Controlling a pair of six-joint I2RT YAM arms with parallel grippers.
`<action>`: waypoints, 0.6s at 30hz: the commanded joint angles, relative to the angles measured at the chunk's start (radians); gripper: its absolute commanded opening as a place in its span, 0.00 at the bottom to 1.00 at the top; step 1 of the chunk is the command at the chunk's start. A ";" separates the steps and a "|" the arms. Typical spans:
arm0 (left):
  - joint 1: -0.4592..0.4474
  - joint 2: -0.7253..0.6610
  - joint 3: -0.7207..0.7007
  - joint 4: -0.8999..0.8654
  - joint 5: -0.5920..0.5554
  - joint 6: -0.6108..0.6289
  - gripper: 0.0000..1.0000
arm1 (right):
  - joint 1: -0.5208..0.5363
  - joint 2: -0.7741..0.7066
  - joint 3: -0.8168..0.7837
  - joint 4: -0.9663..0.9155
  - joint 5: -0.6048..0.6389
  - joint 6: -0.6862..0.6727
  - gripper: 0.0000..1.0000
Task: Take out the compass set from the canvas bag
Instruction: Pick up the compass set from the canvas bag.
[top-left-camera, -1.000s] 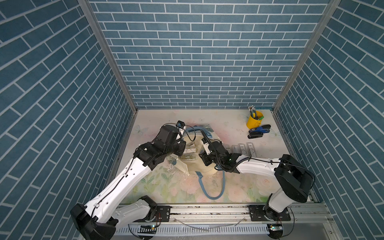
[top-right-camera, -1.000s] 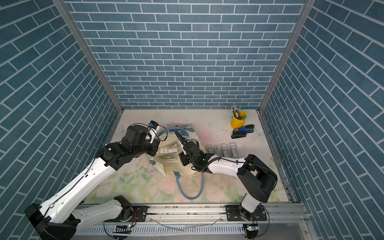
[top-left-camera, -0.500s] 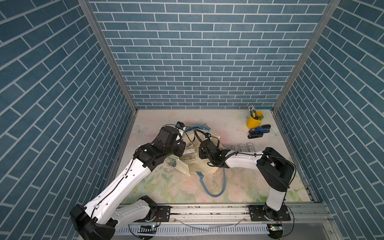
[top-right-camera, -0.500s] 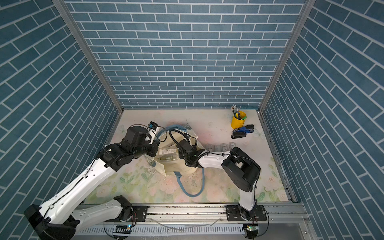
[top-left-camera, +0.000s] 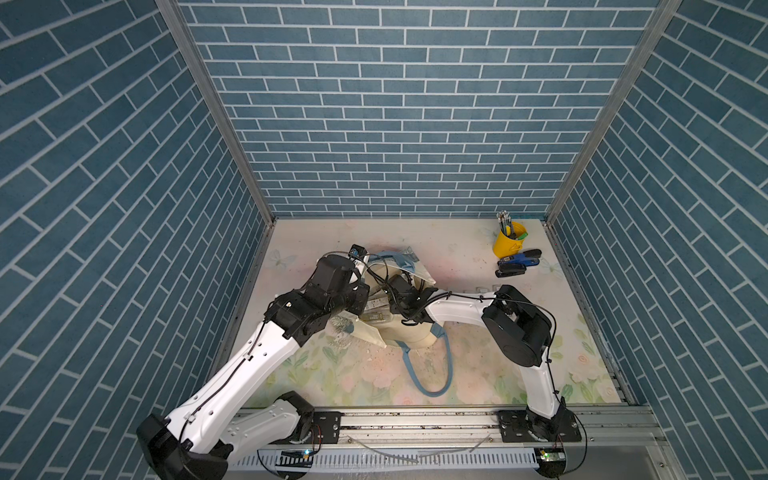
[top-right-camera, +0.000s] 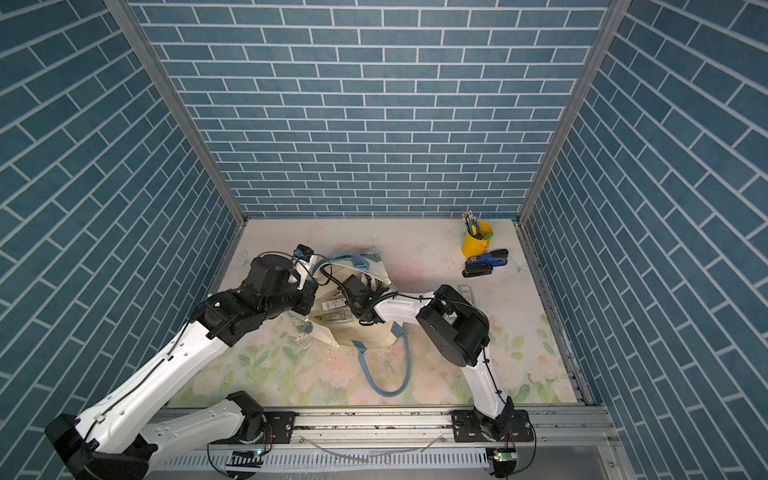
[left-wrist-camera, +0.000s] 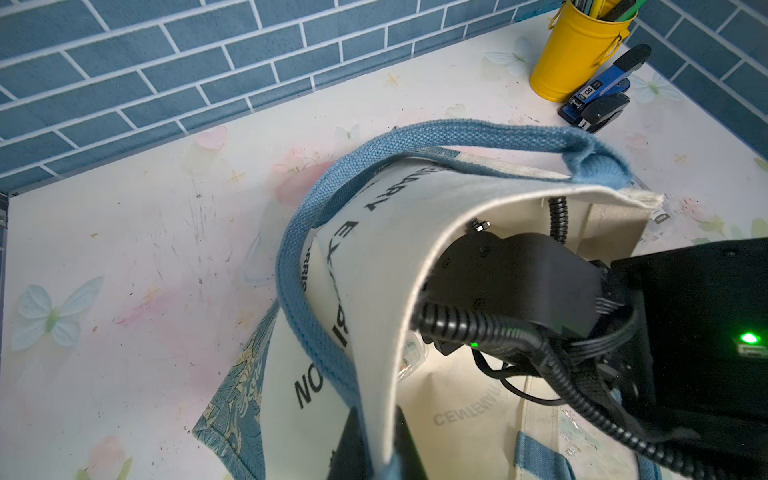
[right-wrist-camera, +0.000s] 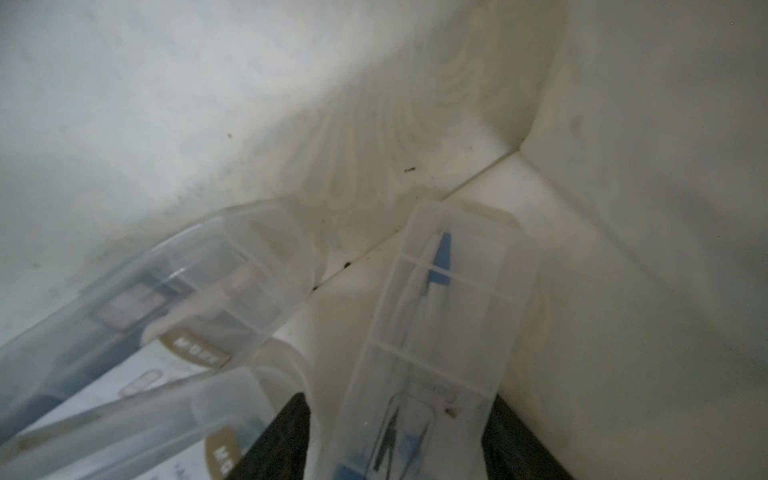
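- Right wrist view: right gripper (right-wrist-camera: 399, 419) inside the bag (right-wrist-camera: 623, 208), jaws spread, the clear compass set (right-wrist-camera: 432, 332) lying between them; contact unclear.
- Same view: a second case (right-wrist-camera: 187, 299) lies outside one jaw.
- Left wrist view: left gripper (left-wrist-camera: 376, 446), jaws pressed together on the bag rim.

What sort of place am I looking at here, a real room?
Probably a robot test booth, not a real room: brick-print wall panels in metal framing, two robot arms bolted to a metal rail, and a floral tabletop staged with a canvas bag and yellow pencil cup.
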 joint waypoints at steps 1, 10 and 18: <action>-0.010 -0.029 -0.002 0.033 0.046 0.004 0.00 | -0.003 0.025 0.038 -0.109 0.028 0.037 0.60; -0.009 -0.027 0.000 0.035 0.033 0.006 0.00 | -0.004 -0.013 0.013 -0.110 0.020 0.043 0.49; -0.010 -0.019 0.012 0.020 0.021 0.007 0.00 | -0.002 -0.045 0.009 -0.113 0.004 0.002 0.36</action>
